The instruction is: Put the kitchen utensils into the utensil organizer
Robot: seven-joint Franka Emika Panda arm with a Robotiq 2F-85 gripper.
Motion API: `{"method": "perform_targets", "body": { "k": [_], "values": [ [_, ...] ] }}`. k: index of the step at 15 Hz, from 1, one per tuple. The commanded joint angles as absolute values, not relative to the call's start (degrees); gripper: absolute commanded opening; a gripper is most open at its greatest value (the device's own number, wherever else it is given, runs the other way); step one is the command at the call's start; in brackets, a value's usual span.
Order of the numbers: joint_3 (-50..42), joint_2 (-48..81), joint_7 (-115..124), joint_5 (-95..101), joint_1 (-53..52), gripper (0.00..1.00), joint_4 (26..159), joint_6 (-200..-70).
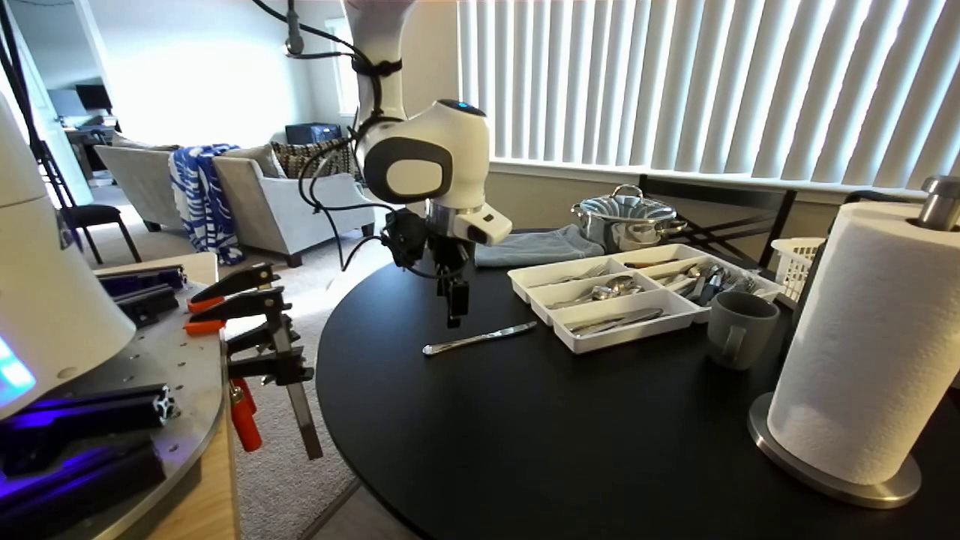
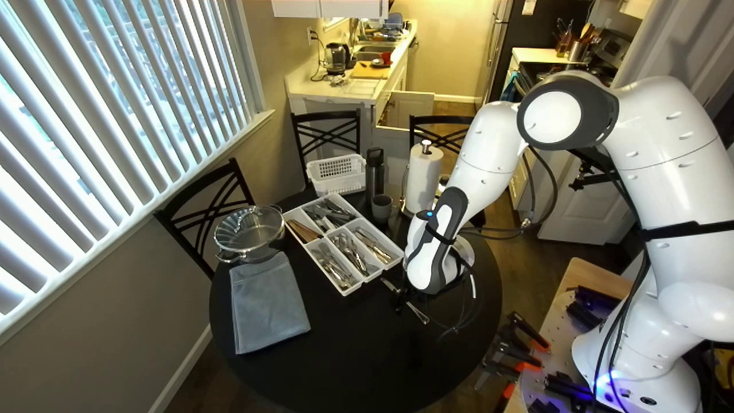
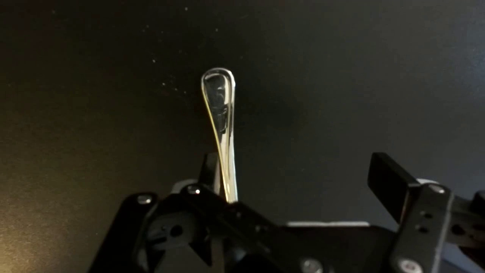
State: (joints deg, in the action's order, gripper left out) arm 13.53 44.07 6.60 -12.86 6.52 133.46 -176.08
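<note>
A silver table knife (image 1: 480, 339) lies on the dark round table beside the white utensil organizer (image 1: 630, 333). The knife also shows in an exterior view (image 2: 418, 313), partly behind the gripper. Its handle (image 3: 221, 110) points up in the wrist view; its other end is hidden by the gripper. My gripper (image 1: 454, 311) is above the knife, fingers pointing down. In the wrist view the gripper (image 3: 295, 174) is wide open and empty. The handle runs close by the left finger, far from the right one; I cannot tell whether they touch. Several silver utensils (image 2: 352, 252) lie in the organizer's compartments.
A dark grey cup (image 1: 741, 330) and a paper towel roll (image 1: 862, 337) stand near the organizer. A metal pot (image 2: 250, 232), a folded grey cloth (image 2: 269, 304), a dark bottle (image 2: 375, 175) and a white basket (image 2: 337, 175) are also around the table.
</note>
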Motion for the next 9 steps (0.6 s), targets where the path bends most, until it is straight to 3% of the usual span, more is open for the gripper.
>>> {"method": "perform_targets", "body": {
  "k": [1,9],
  "values": [
    [8.18,44.43,9.16,-12.25,-0.23,1.00,131.52,-174.42],
    [-0.70,51.57,12.52,-11.46,-9.97,1.00,121.96,-169.53]
  ]
}}
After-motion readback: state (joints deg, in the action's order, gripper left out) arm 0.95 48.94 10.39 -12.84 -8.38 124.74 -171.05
